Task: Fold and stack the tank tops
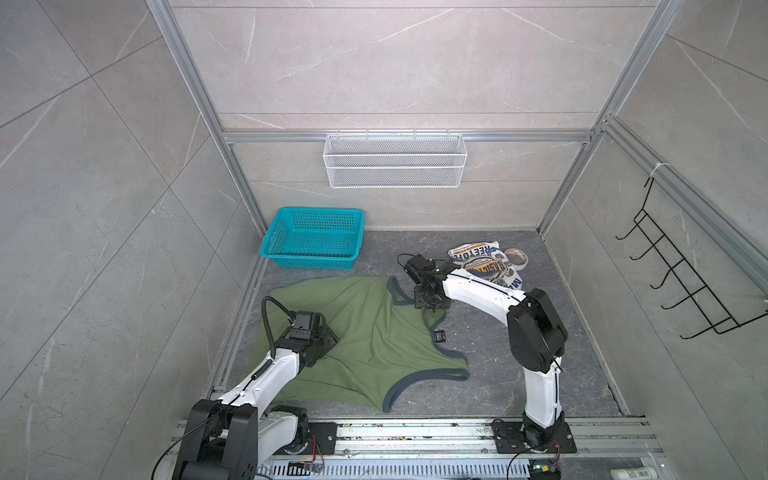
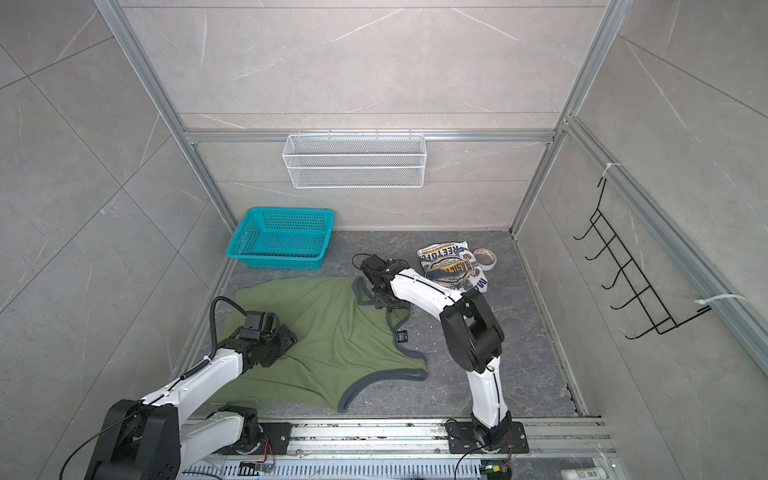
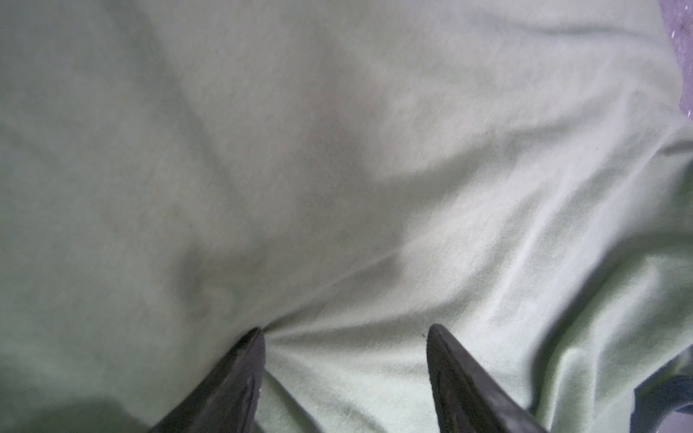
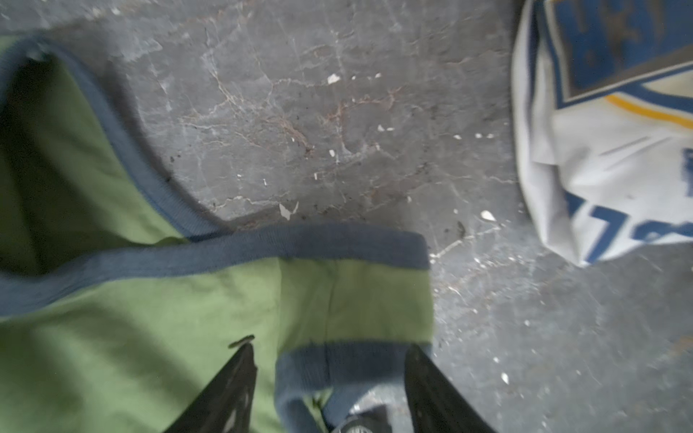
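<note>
Olive tank top (image 1: 374, 328) is lying flat. Left gripper (image 3: 345, 329) is resting on it and right gripper (image 4: 330, 346) is straddling its strap (image 4: 356, 296), both parted, gripping nothing.

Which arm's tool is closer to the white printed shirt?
Right. The right tool is at the strap of the green tank top, beside the white tank top; the left tool touches the green one's body, farther away.
</note>
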You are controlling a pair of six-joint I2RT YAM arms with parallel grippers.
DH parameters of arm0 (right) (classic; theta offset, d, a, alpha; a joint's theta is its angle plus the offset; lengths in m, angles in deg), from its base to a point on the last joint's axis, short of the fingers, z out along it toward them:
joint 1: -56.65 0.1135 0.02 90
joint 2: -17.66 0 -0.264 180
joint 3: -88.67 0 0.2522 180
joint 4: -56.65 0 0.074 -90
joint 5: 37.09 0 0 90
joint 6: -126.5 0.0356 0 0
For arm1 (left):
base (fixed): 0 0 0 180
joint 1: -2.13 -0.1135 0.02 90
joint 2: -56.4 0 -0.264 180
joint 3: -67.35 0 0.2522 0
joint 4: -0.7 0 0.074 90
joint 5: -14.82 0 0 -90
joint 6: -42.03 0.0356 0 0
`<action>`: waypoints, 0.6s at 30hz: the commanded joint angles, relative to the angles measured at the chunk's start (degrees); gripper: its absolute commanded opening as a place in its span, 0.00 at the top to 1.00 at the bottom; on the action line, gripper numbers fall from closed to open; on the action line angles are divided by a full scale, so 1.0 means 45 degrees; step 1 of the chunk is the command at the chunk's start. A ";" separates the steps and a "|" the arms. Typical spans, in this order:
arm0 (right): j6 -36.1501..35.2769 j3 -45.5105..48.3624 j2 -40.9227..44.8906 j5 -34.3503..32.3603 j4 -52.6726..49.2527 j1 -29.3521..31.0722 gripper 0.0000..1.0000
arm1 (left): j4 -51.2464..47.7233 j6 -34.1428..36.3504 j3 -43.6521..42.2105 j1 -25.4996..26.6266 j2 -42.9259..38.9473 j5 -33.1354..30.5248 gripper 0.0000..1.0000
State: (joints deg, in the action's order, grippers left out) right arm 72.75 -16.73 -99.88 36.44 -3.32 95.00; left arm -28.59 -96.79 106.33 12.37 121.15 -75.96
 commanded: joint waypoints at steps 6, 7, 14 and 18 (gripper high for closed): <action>0.0047 -0.0539 -0.0458 -0.0973 -0.0826 0.0013 0.77 | -0.0732 -0.0153 -0.0371 -0.0107 0.0308 -0.0036 0.28; 0.0069 -0.0449 -0.0320 -0.1196 -0.0882 0.0011 0.82 | -0.0743 -0.0126 -0.0378 -0.0090 0.0315 -0.0033 0.28; -0.0010 0.0372 0.1121 -0.1942 -0.0859 -0.0356 0.98 | -0.0801 -0.0167 -0.0375 -0.0098 0.0298 -0.0092 0.28; -0.0522 0.1822 0.2583 -0.0767 0.0416 -0.1554 0.98 | -0.0817 -0.0205 -0.0419 -0.0106 0.0205 -0.0128 0.28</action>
State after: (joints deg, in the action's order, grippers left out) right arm 72.33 -12.21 -93.56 31.22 -4.13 91.92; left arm -28.57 -96.83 106.33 12.37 121.13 -75.96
